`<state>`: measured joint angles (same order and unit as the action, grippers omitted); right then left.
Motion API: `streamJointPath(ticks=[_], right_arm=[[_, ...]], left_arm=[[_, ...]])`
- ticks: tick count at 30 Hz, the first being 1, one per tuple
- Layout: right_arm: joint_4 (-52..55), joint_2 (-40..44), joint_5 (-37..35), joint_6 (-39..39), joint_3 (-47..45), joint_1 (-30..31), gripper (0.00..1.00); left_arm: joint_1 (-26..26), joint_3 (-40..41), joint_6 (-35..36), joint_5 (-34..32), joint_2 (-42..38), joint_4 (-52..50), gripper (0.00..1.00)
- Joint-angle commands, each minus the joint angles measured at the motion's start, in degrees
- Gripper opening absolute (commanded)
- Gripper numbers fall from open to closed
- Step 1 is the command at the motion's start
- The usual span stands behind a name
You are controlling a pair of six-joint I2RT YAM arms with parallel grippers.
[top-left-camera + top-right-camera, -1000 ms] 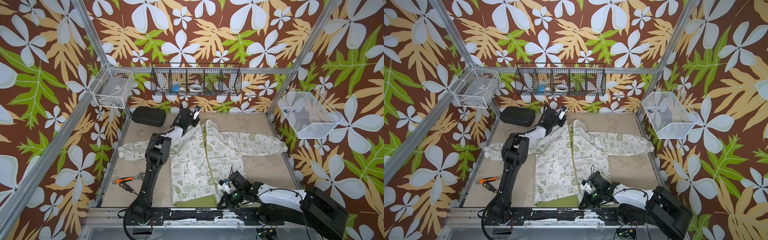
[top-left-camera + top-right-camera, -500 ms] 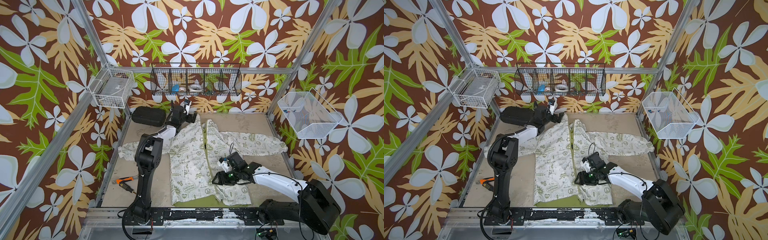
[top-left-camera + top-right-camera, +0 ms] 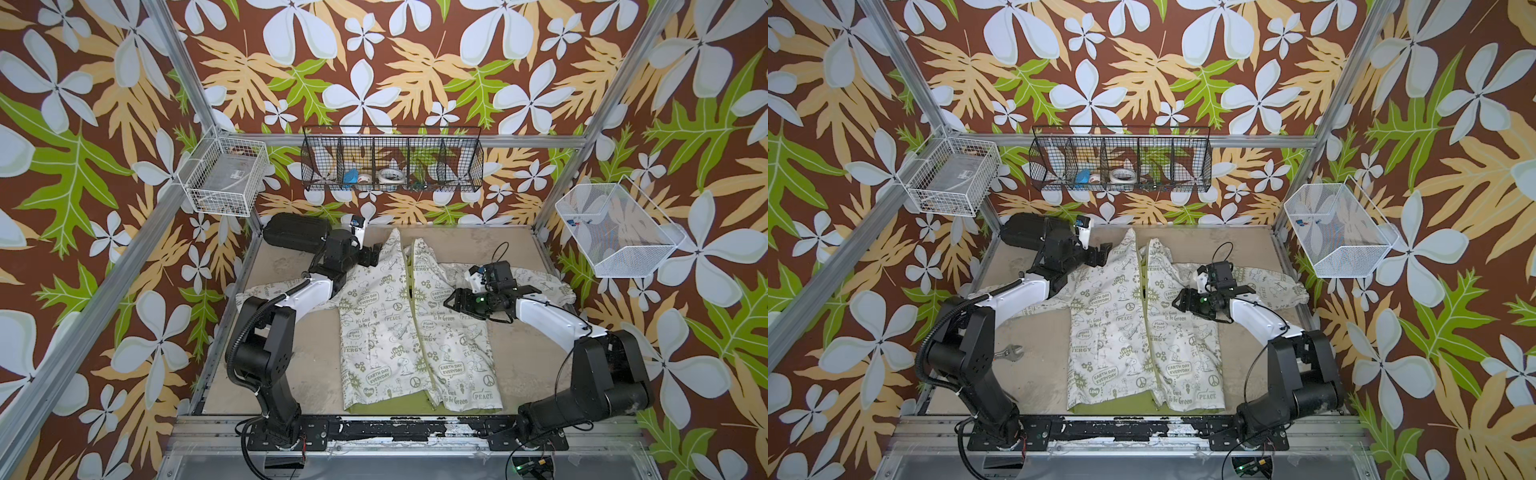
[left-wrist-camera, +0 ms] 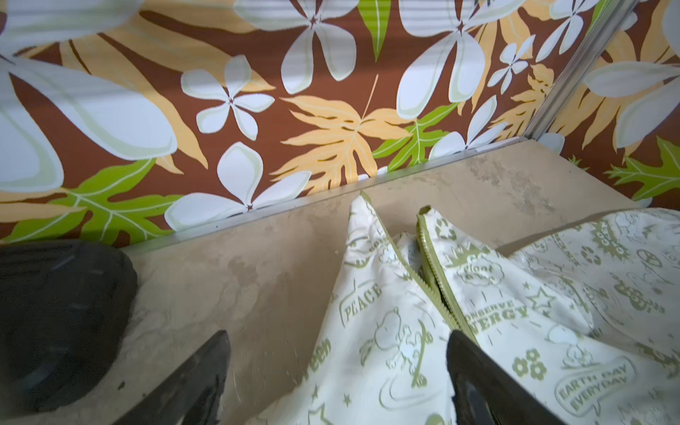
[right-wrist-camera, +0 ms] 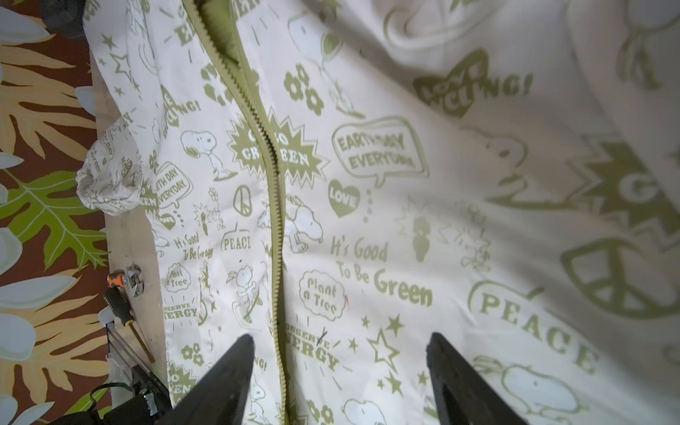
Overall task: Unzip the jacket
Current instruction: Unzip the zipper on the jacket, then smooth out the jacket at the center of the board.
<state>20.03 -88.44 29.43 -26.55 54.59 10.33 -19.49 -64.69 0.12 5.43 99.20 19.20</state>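
On the surface [image 3: 316, 374] the jacket [image 3: 374, 332] is laid flat at mid-frame, where cloth (not the small slider [image 5: 274, 147]) could be pinched by the left pincer [image 3: 374, 257] or right pincer [image 3: 451, 301], both spread wide, empty.

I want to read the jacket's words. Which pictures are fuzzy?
Right wrist view: the jacket is crisp around the zipper, fuzzy in its large close-up print. Left wrist view: the left fingers and the black case are blurred. Both top views: sharp, but the words are small.
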Motion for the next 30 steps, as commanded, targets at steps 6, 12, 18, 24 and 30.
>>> streamJointPath(ticks=[6, 12, 18, 24, 30], right_arm=[[-3.4, -15.7, -3.2, -0.1, 13.6, -1.5, 0.49], [-4.1, -24.1, -7.3, -0.1, 18.2, -1.7, 0.28], [-8.2, -24.6, -9.5, -1.7, 11.2, -1.8, 0.24], [-13.9, -18.9, -13.1, -4.8, 0.7, -6.3, 0.17], [-12.6, -13.0, -10.2, -0.6, 5.4, -10.1, 0.31]], left_arm=[[-1.6, 9.5, -4.6, 2.6, -5.7, -1.9, 0.87], [-1.7, 10.3, -9.7, 8.0, -4.4, -0.4, 0.82], [-2.0, 5.3, -11.4, 13.3, 0.2, -2.3, 0.65], [-3.8, 2.2, -7.0, 12.6, 2.5, -2.5, 0.67], [-3.7, -18.8, 2.3, 5.7, 14.1, -14.4, 0.82]])
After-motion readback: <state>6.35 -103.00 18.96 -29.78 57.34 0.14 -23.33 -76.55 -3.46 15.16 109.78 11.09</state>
